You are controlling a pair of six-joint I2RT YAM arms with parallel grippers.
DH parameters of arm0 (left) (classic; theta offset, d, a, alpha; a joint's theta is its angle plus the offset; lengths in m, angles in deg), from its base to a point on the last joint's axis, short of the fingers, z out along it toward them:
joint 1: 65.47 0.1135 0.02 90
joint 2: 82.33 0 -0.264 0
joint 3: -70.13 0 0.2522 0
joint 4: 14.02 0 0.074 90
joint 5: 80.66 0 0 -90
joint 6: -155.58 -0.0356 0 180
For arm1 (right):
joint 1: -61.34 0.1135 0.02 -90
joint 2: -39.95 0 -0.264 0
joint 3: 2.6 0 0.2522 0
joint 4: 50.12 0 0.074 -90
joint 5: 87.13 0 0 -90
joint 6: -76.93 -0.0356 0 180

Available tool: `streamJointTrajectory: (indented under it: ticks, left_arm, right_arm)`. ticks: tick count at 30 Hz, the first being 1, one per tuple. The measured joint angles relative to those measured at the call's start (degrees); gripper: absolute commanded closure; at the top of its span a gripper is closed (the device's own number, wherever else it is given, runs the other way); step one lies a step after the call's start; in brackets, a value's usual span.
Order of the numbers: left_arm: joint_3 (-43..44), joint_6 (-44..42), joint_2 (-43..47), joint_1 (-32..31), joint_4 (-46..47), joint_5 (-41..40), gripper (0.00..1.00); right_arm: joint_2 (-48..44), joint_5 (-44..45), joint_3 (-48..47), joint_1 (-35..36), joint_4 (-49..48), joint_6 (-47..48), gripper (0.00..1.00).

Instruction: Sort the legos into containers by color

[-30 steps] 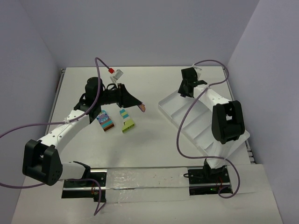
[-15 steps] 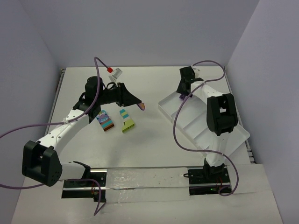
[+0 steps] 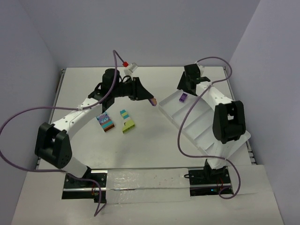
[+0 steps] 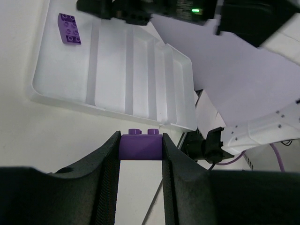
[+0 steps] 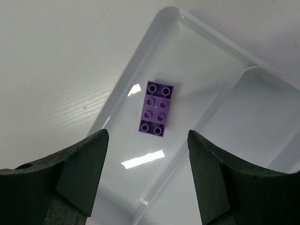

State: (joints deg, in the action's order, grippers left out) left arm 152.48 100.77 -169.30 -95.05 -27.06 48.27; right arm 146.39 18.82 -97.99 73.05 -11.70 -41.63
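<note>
Two stacks: striped stack (image 3: 107, 123) and lime stack (image 3: 127, 122), near each other on the table (image 3: 150, 145), well apart from the tray (image 3: 202, 126).
Left gripper (image 4: 139, 140): pinching a held brick (image 4: 140, 147), purple, just beside the tray's end.
Right gripper (image 5: 147, 140): fingers spread, gripping nothing, over the end compartment.
Loose brick (image 5: 156, 115): purple, flat, studs up, in that end compartment.

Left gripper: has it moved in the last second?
Yes. The left gripper, shut on a purple brick, has swung right in the top view, away from the lime clump and closer to the tray.
</note>
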Motion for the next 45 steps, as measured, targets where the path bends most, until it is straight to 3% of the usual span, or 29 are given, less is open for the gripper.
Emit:
streamJointTrajectory:
  ticks: [11,16,24,26,29,33,45]
  left_arm:
    - [14.6,1.2,-18.6,-4.1,-2.5,-4.4,1.0]
    - [22.4,3.3,-27.6,-5.5,-3.1,-6.1,1.0]
    - [37.0,5.9,-40.6,-7.3,-6.6,-12.0,0.99]
    - [39.1,6.4,-42.6,-7.6,-7.5,-13.1,0.93]
    - [42.8,7.0,-45.7,-7.7,-8.8,-14.3,0.52]
    - [45.7,7.5,-48.0,-7.8,-10.8,-14.9,0.26]
    - [43.9,3.9,-44.6,-8.9,-16.4,-19.2,0.2]
  right_arm:
    - [-26.9,-0.3,13.2,-1.3,-2.3,-0.8,0.22]
    - [-33.4,0.0,21.1,-1.4,-2.4,-2.7,0.21]
    - [-40.1,1.2,24.9,-1.4,-3.4,-3.6,0.21]
    - [-41.4,1.3,25.6,-1.4,-3.9,-3.5,0.21]
    - [-43.4,1.3,26.3,-1.4,-4.1,-3.5,0.21]
    - [-44.5,1.5,26.4,-1.4,-4.1,-3.5,0.21]
    - [-43.8,-1.3,26.5,-1.5,-4.3,-1.8,0.21]
